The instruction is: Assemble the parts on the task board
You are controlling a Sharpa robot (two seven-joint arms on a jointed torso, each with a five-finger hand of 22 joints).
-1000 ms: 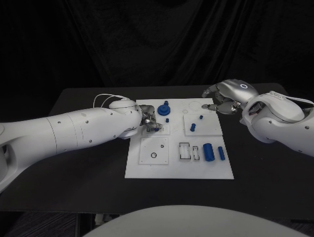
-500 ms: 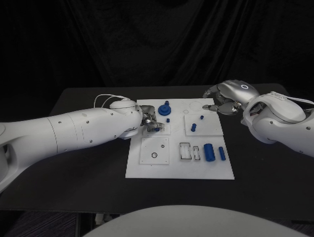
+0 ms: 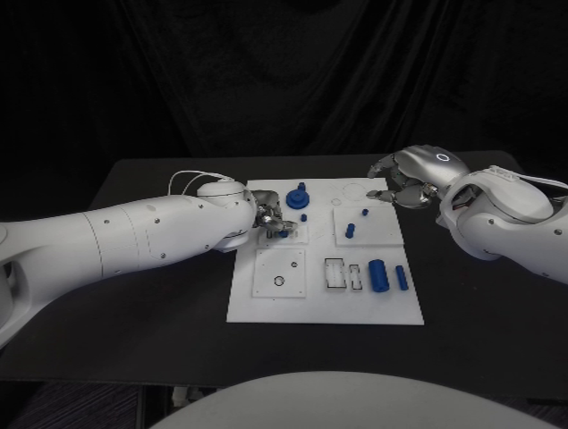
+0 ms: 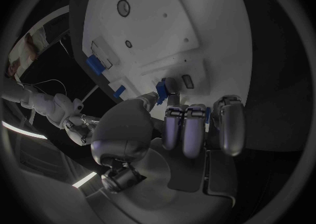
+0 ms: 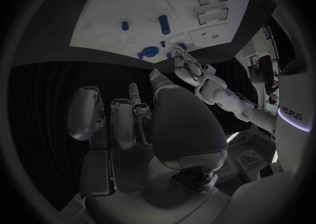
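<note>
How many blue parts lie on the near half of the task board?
2: a thick blue cylinder and a slimmer blue pin, side by side to the right of the rectangular slots on the task board. Nothing covers that half, so none seem hidden.

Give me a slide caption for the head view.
Left hand holds a blue part at the white board; right hand hovers.

Head camera: looking down from above at the whole task board [image 3: 325,308]. Left wrist camera: sitting close behind the left hand [image 4: 191,129]. Right wrist camera: sitting just as close behind the right hand [image 5: 131,118]. All are sharing the board.
</note>
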